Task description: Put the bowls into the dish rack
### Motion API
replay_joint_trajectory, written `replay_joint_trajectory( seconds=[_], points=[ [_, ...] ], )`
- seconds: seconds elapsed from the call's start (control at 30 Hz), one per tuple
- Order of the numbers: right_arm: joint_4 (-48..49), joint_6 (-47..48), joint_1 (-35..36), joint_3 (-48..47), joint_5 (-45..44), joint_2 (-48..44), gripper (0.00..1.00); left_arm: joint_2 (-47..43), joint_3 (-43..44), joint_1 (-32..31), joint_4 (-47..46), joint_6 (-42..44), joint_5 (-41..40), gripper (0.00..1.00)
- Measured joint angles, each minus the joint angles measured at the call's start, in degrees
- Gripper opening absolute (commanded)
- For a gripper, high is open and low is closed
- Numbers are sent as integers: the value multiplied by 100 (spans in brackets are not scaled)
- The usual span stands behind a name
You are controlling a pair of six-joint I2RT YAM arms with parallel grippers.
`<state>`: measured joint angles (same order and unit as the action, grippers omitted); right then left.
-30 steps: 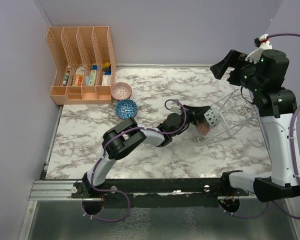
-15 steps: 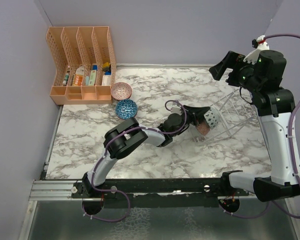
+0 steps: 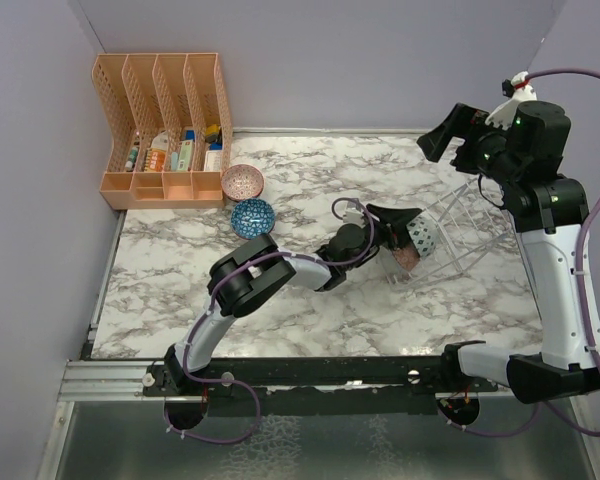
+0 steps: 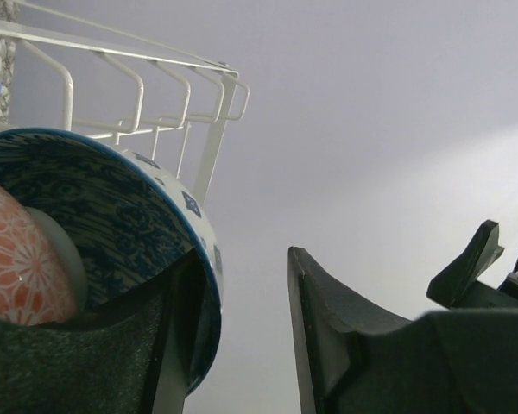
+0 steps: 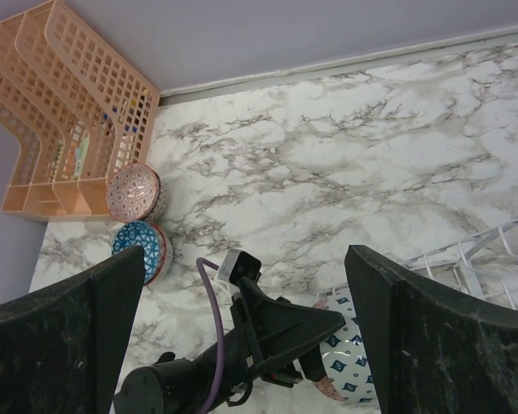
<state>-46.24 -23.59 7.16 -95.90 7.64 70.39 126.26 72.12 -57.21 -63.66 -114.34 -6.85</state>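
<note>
A teal-blue bowl with a white, blue-diamond outside stands on edge in the clear wire dish rack. A pink-red bowl leans against it. In the left wrist view the blue bowl holds the pink-red bowl nested inside it. My left gripper is open: one finger lies inside the blue bowl's rim, the other stands apart with empty space between. A pink bowl and a blue bowl sit on the table at the left. My right gripper is open and empty, high above the rack.
An orange slotted file organizer with small items stands at the back left, just behind the two loose bowls. The marble table is walled at the left and back. The rack is tilted, near the right arm's column.
My left gripper's jaws have spread apart at the blue bowl in the rack. The right gripper has hardly moved.
</note>
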Motion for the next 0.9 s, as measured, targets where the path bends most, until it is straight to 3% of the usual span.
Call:
replay_joint_trajectory(
  seconds=[0.37, 0.9],
  points=[
    [2, 37, 0, 70, -2, 0, 100, -63, 55, 96, 411, 68, 310, 58],
    [44, 37, 0, 133, 0, 0, 100, -380, 208, 256, 1650, 393, 918, 60]
  ],
)
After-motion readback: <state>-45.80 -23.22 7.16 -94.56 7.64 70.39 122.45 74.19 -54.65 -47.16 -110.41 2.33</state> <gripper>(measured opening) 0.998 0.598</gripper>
